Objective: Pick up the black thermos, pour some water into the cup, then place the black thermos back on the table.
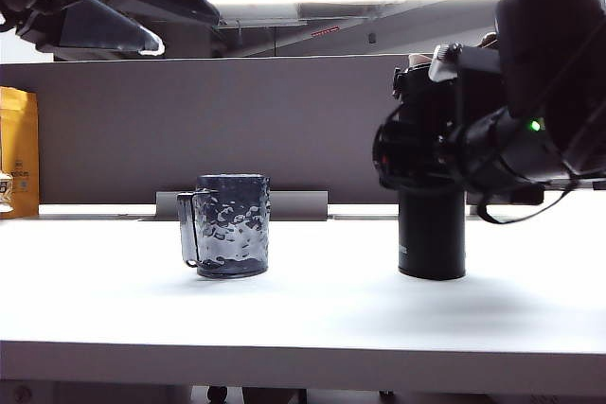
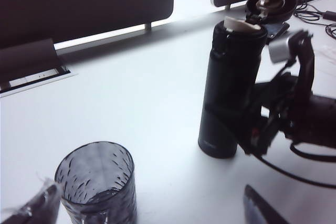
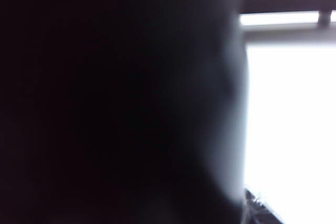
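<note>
the white tabletop point(image 1: 312, 314) carries the cup and the thermos, well apart from each other. on the left stands the cup point(image 1: 228, 225), a dark bluish glass mug with a dimpled surface, upright, its flat handle turned to the left. on the right stands the black thermos point(image 1: 432, 238), also upright; in the exterior view only its lower part shows, because the right arm covers the rest.

in the left wrist view the thermos point(image 2: 230, 85) has its flip lid point(image 2: 271, 2) swung open behind it and the pale spout point(image 2: 243, 24) is bare. the right hand point(image 2: 262, 124) is just beside the thermos at mid height, on its right side. its fingers stand wide and i cannot see them pressing on the flask, so the thermos seems not held. the right wrist view is almost fully dark and blurred, with the black thermos point(image 3: 115, 98) filling it very close.

the left hand point(image 2: 147, 216) hangs above the near left part of the tabletop, over the cup point(image 2: 97, 183), spread wide with nothing in it.

behind the tabletop runs a grey partition panel point(image 1: 237, 120), and at the far left a yellow bag point(image 1: 19, 149).
</note>
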Available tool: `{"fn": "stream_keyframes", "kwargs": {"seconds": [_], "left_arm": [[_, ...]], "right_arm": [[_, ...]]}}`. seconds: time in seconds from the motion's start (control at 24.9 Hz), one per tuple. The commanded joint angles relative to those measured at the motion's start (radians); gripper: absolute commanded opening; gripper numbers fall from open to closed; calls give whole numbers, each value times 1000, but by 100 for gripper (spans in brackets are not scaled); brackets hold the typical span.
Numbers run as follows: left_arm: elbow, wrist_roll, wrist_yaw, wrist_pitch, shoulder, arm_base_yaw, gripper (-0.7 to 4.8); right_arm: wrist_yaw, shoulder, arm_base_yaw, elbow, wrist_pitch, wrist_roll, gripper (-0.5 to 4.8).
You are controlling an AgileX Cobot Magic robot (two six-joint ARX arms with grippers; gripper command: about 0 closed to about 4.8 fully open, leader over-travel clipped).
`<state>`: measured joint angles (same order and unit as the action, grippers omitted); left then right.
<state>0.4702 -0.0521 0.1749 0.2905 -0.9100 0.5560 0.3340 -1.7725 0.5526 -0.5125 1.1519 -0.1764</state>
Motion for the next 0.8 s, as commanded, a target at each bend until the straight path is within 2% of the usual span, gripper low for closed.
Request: {"fn": "stream_keyframes", "kwargs": {"seconds": [0.04, 0.36, 0.4, 0.44, 0.52, 0.56, 0.6, 0.8], "left_arm": [[2, 0, 2, 1, 1, -1, 479], [2, 0, 2, -7, 1, -1, 479], [2, 0, 2, -7, 1, -1, 479], [2, 0, 2, -7, 1, -1, 479], [2, 8, 10, -23, 1, -1, 479], [2, 8, 12, -32, 1, -1, 479], [1, 8, 12, -43, 1, -1, 479], [2, 6, 1, -45, 2, -1, 479]], "right_arm": [[5, 2, 0, -24, 29, 42, 479], [5, 2, 0, -34, -7, 55, 479], [5, 1, 0, -34, -11, 55, 457], [5, 1, 0, -34, -18, 54, 399], [5, 1, -3, -34, -19, 59, 350], [5, 1, -5, -34, -21, 74, 285], [4, 1, -8, -34, -23, 84, 181], [4, 2, -9, -34, -18, 84, 174]]}}
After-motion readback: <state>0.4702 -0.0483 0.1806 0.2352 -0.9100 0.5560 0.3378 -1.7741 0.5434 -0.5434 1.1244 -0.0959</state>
